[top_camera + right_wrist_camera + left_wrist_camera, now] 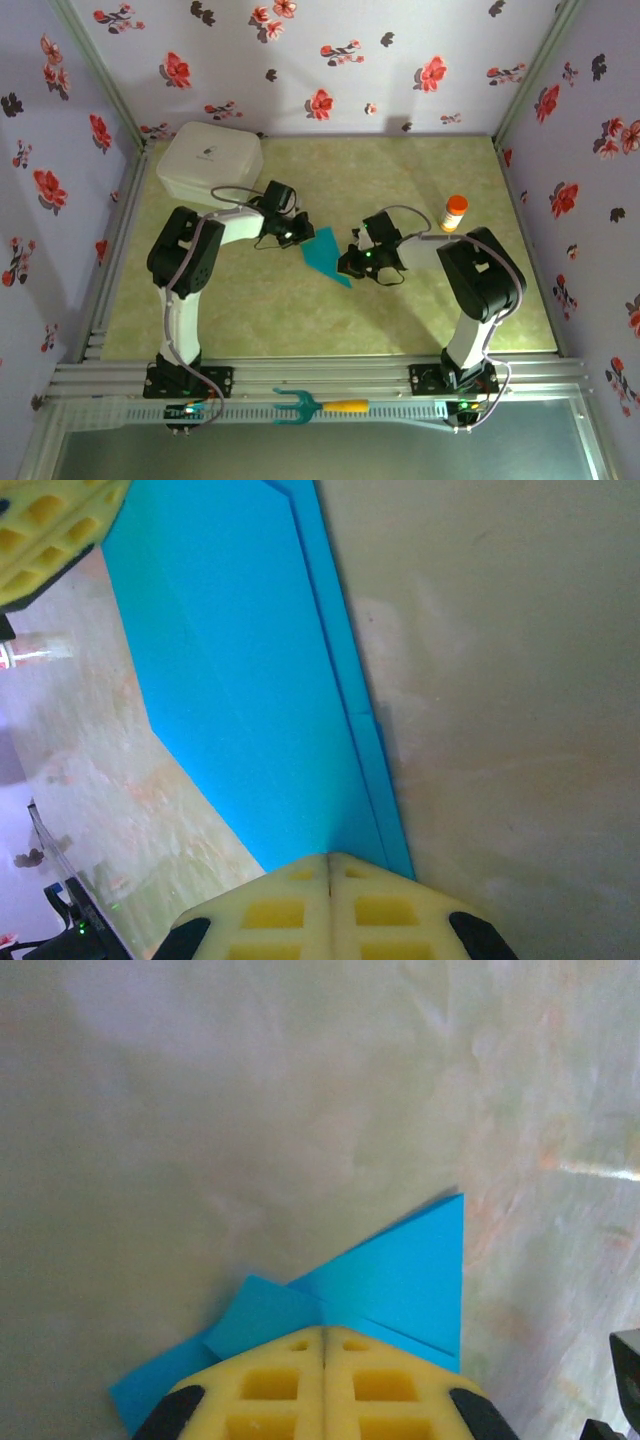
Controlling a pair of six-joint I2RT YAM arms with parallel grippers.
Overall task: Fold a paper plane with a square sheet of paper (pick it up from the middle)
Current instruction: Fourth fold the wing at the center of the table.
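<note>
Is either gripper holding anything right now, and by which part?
The folded blue paper is pinched from both sides: the left gripper is shut on its edge with the folded flaps, the right gripper on its narrow pointed end.

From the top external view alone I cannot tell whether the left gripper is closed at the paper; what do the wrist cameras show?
Observer: The left wrist view shows the left gripper with its jaws shut tight, no gap, tips over the folded teal paper.
Operator: Thank you. And the right gripper?
Observer: The right gripper is shut as well, its tips at the paper's narrow end. I cannot tell whether it pinches the paper or presses on it.
Operator: Is the paper layered there?
Observer: Yes. A small flap lies folded over by the left tips, and stepped edges run along the long side in the right wrist view.
</note>
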